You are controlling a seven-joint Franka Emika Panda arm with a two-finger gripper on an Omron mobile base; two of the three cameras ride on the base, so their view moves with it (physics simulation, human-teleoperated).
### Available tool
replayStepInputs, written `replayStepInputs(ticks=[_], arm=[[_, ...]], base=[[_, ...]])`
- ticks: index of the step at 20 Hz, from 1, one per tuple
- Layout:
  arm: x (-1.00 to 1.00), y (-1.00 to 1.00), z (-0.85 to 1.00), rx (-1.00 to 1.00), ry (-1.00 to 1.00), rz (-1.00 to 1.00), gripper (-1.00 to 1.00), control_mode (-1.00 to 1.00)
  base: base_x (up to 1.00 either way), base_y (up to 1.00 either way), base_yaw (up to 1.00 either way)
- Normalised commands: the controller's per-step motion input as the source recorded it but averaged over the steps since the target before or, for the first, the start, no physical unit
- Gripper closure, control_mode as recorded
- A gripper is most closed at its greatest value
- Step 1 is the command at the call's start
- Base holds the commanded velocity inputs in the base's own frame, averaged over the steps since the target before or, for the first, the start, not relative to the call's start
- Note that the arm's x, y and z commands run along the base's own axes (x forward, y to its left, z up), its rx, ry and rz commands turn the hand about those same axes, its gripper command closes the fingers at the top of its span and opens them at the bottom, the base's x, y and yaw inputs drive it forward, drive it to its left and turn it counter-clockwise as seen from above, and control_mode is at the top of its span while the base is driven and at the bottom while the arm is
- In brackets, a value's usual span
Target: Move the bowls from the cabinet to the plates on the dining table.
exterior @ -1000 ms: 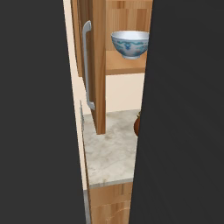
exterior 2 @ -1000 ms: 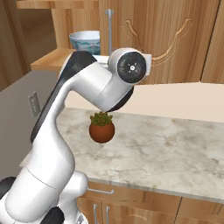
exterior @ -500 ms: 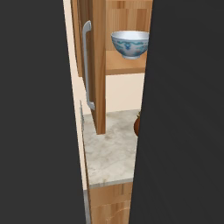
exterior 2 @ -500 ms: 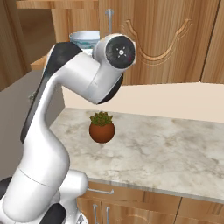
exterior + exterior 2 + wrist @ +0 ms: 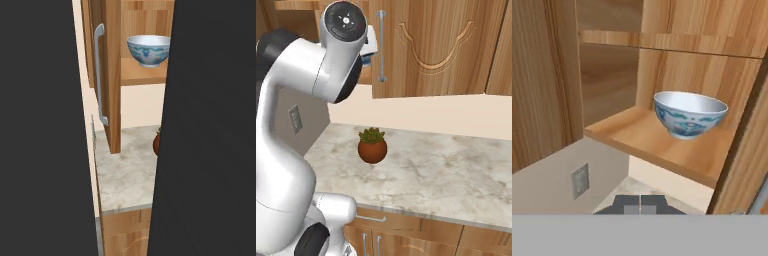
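A white bowl (image 5: pixel 689 115) with a blue-green pattern stands upright on the wooden shelf (image 5: pixel 662 145) of the open cabinet (image 5: pixel 112 75). It also appears high up in the left base view, as the bowl (image 5: pixel 148 50) beside the cabinet door. My gripper (image 5: pixel 640 204) is shut with nothing in it, its fingertips pressed together. It sits below and in front of the shelf, apart from the bowl. In the right base view my arm covers the open shelf. The plates and the dining table are out of view.
The open cabinet door (image 5: pixel 112 75) with its silver bar handle (image 5: pixel 100 75) juts out left of the shelf. A partly open arched door (image 5: pixel 441 45) hangs further right. A terracotta plant pot (image 5: pixel 372 147) stands on the marble counter (image 5: pixel 456 175). A wall outlet (image 5: pixel 579 181) is below the shelf.
In the right base view my arm has swung up and to the left, and it now covers the bowl. The bowl and the plant pot have not moved.
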Motion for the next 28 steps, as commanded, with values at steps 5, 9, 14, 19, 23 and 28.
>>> replayStepInputs(ticks=[5,9,14,19,23,28], arm=[[-0.02,0.67,0.0,-0.12,0.05,0.0,1.0,-1.0],[-0.05,0.35,0.0,-0.01,0.04,0.0,1.0,-1.0],[0.0,0.33,-0.01,-0.01,0.09,0.0,-1.0,-1.0],[0.0,0.22,0.0,-0.02,0.08,0.0,-1.0,-1.0],[-0.54,0.03,-0.34,-0.04,-0.02,0.01,-1.0,-1.0],[-0.93,0.28,-0.94,-0.17,-0.17,0.01,-1.0,-1.0]], base=[[0.0,0.0,0.0],[0.0,0.0,0.0],[0.0,0.0,0.0],[0.0,0.0,0.0],[0.0,0.0,0.0],[0.0,0.0,0.0]])
